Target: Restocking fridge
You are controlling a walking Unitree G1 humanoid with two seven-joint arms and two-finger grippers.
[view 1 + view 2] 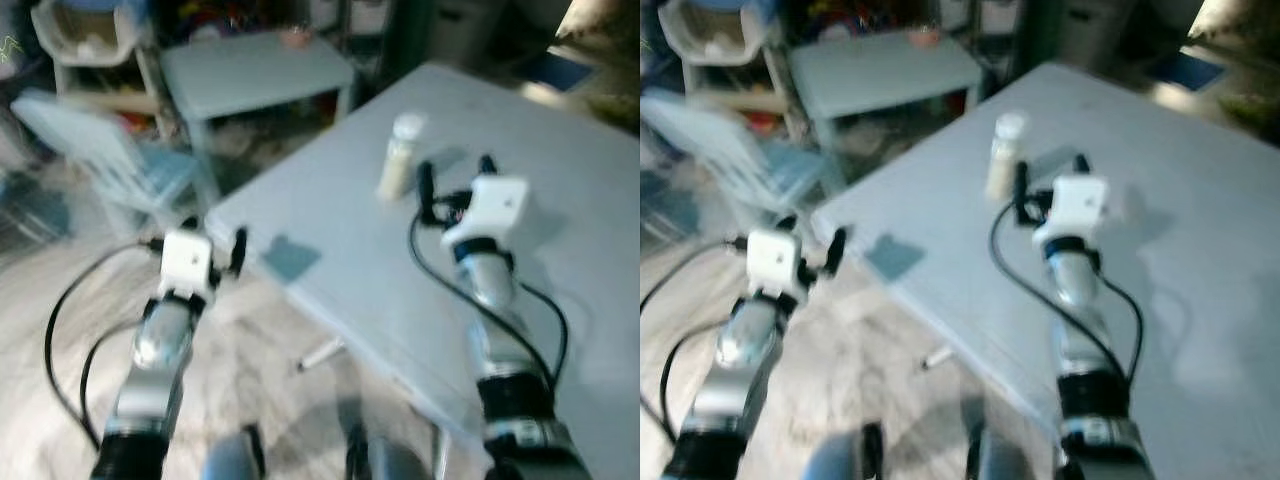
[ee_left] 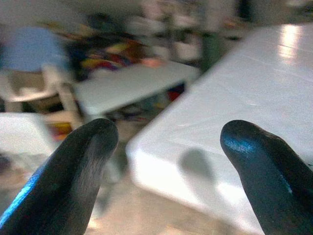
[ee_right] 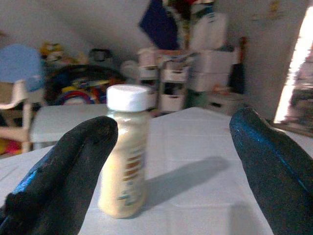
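bottle (image 3: 124, 152) upright on table (image 1: 560, 250) — just beyond open right end effector (image 1: 455, 180)

Both silver arms are held forward; the left pincer (image 1: 213, 243) and the right pincer (image 1: 456, 178) are spread wide, nothing gripped.

I see a large pale folding table (image 1: 560, 260) filling the right side, with one white-capped cream bottle (image 1: 400, 158) standing upright on it near its far left edge.
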